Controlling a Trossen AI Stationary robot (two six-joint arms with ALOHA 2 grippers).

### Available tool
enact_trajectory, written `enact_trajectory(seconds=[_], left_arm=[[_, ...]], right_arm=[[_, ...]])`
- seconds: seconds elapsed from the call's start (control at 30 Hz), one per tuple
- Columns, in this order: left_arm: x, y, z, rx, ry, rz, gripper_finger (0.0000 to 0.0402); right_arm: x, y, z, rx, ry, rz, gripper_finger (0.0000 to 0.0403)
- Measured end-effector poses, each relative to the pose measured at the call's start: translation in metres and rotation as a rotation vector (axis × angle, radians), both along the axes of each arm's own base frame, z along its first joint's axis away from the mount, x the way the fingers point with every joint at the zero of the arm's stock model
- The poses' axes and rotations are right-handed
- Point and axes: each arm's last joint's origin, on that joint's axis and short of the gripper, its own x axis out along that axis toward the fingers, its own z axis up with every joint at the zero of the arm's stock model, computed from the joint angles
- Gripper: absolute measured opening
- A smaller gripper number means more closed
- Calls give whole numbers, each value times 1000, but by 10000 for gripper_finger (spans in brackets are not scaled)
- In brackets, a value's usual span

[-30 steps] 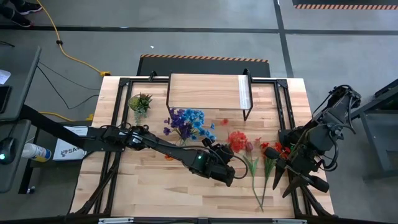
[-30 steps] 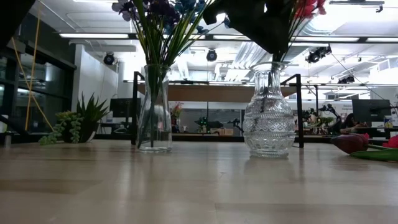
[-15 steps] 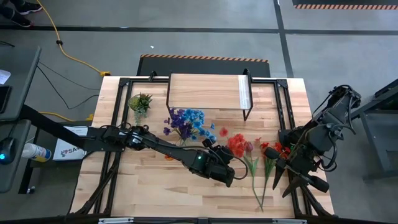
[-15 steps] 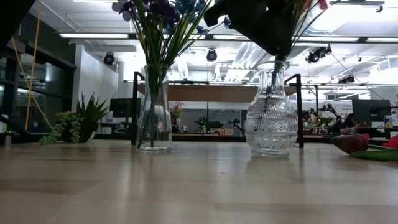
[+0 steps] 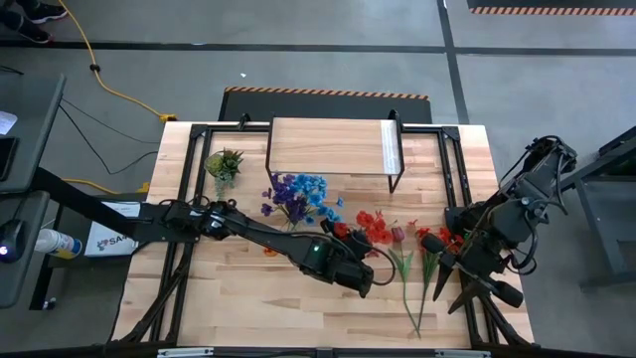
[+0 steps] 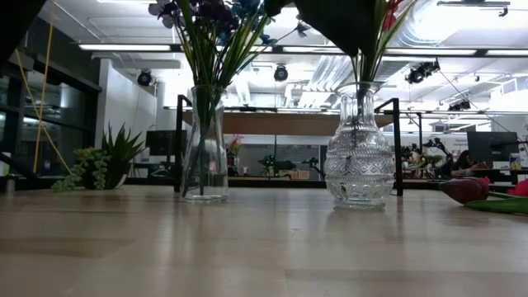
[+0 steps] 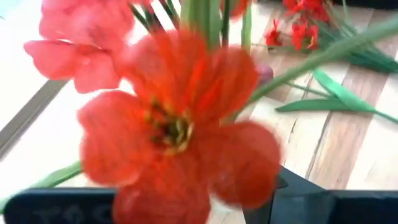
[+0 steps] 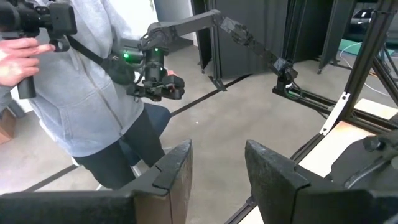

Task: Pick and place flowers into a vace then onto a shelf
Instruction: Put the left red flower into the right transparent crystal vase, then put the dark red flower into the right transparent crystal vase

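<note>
Left gripper (image 5: 350, 261) at centre frame, above the patterned vase (image 6: 358, 144) holding red flowers (image 5: 374, 227).
Blue-purple flowers (image 5: 298, 196) are seen just left of it; shelf (image 5: 333, 147) sits upper centre. Right gripper (image 8: 217, 163) is parked at the right edge, fingers parted, nothing between them.

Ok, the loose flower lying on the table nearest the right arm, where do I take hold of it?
I'd take the flower by the bare middle of its green stem, coming straight down from above and closing across it. It lies flat, bloom toward the shelf, and the neighbouring stem closes in toward the front end.
</note>
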Motion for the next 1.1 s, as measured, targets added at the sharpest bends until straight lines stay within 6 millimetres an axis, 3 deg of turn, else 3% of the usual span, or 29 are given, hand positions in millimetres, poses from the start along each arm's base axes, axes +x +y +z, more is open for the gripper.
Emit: enact_trajectory(seconds=[0.23,0.67,0.9,1.1], left_arm=[[-4,-6,3,-10,20,-23,124],[-24,-43,11,128,-58,-15,124],[-44,-59,41,99,-174,-24,124],[-66,-78,72,82,-290,-60,124]], right_arm=[[0,0,0,1,3,-1,139],[0,-1,-1,-8,2,-24,139],[0,-1,-4,-9,54,-54,139],[-3,-9,-22,-71,303,-229,139]])
